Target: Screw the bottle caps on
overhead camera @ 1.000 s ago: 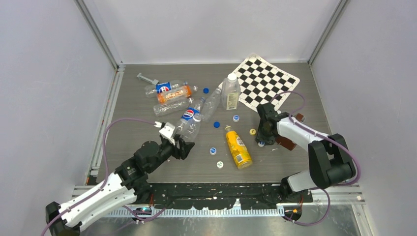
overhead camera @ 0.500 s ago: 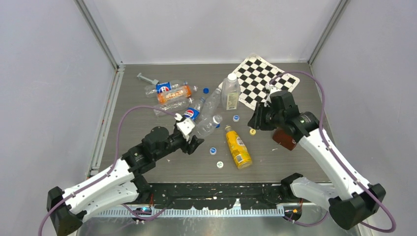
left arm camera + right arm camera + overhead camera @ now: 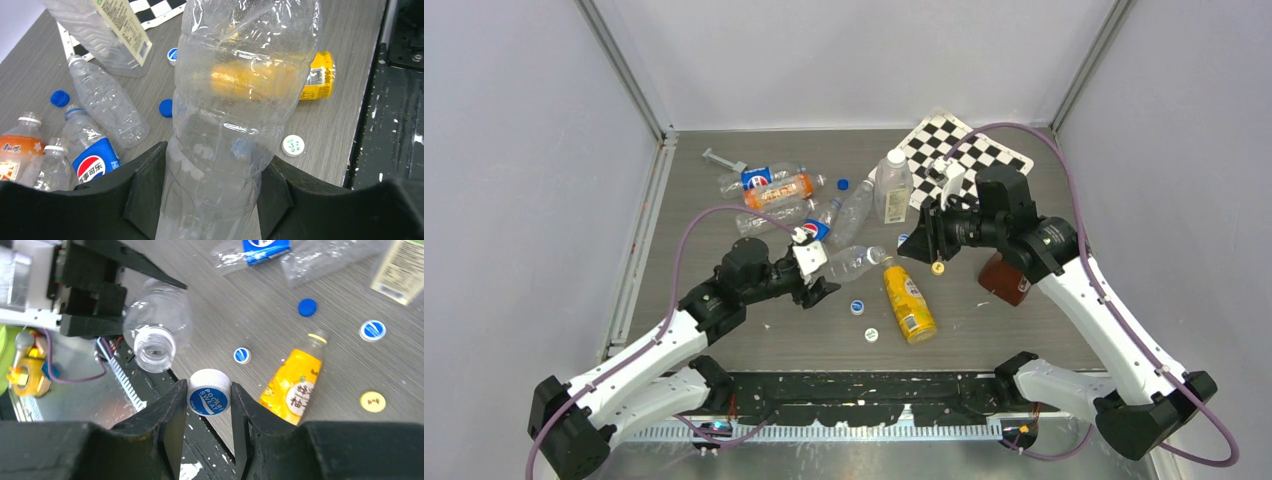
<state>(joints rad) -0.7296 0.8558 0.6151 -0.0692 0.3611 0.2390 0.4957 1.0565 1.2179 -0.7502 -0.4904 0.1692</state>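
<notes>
A clear unlabelled bottle (image 3: 856,262) (image 3: 235,100) is lifted off the table with my left gripper (image 3: 821,276) (image 3: 215,195) shut on its lower body. Its open neck (image 3: 155,347) points right, toward my right gripper (image 3: 924,243) (image 3: 209,405). That gripper is shut on a white cap with a blue "Pocari Sweat" top (image 3: 209,392). The cap hangs just short of the bottle's mouth, not touching it. A squarish labelled bottle (image 3: 892,187) stands at the back, with another slim clear bottle (image 3: 854,210) lying beside it.
A yellow bottle (image 3: 908,298) lies below the grippers. Loose caps lie around it: yellow (image 3: 937,268), blue-and-white (image 3: 857,307), white (image 3: 871,334), blue (image 3: 842,184). Pepsi bottles (image 3: 762,177) and an orange bottle (image 3: 777,190) lie back left. A checkerboard (image 3: 969,160) and a brown object (image 3: 1002,278) sit at the right.
My left arm lifted the clear bottle and swung its neck to the right. My right arm rose from the table with the cap and moved left toward the bottle's mouth.
</notes>
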